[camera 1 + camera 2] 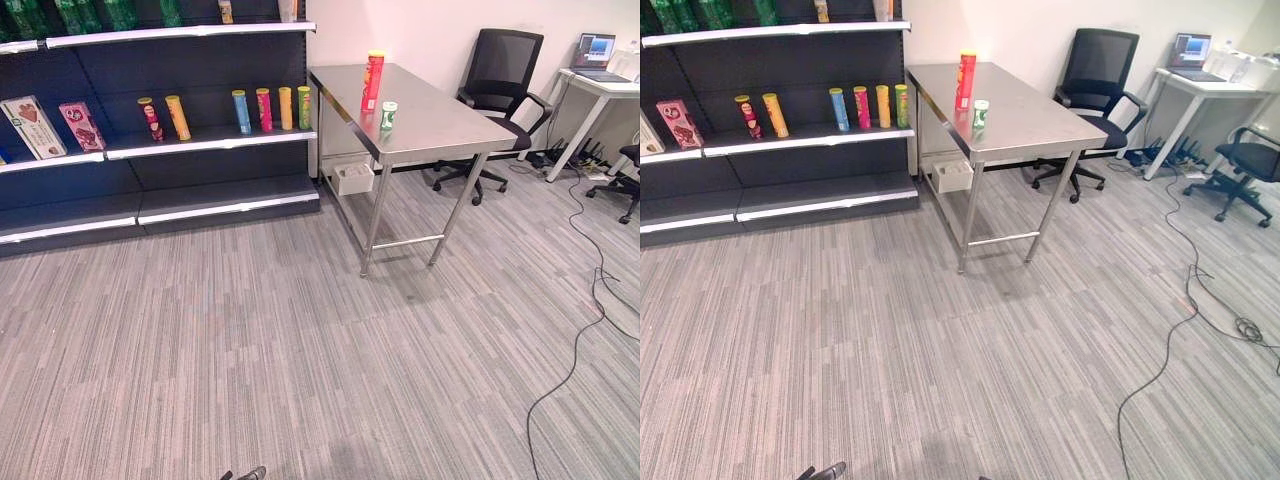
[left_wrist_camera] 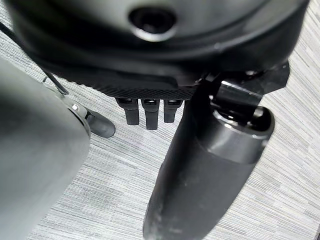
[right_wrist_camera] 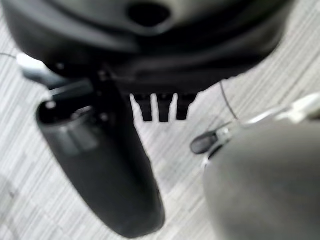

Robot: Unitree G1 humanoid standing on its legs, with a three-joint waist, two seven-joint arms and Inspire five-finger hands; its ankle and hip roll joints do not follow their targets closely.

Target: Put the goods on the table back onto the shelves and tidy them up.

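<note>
The table (image 1: 440, 125) is shiny silver. On it stand a red tube with a yellow lid (image 1: 372, 81) and a green and white can (image 1: 388, 115). The carpet (image 1: 300, 340) has grey stripes. The shelves (image 1: 200, 143) are dark with white edges.

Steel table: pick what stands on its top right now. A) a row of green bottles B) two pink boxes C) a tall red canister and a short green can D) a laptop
C: the steel table bears a tall red canister and a short green can beside it.
</note>
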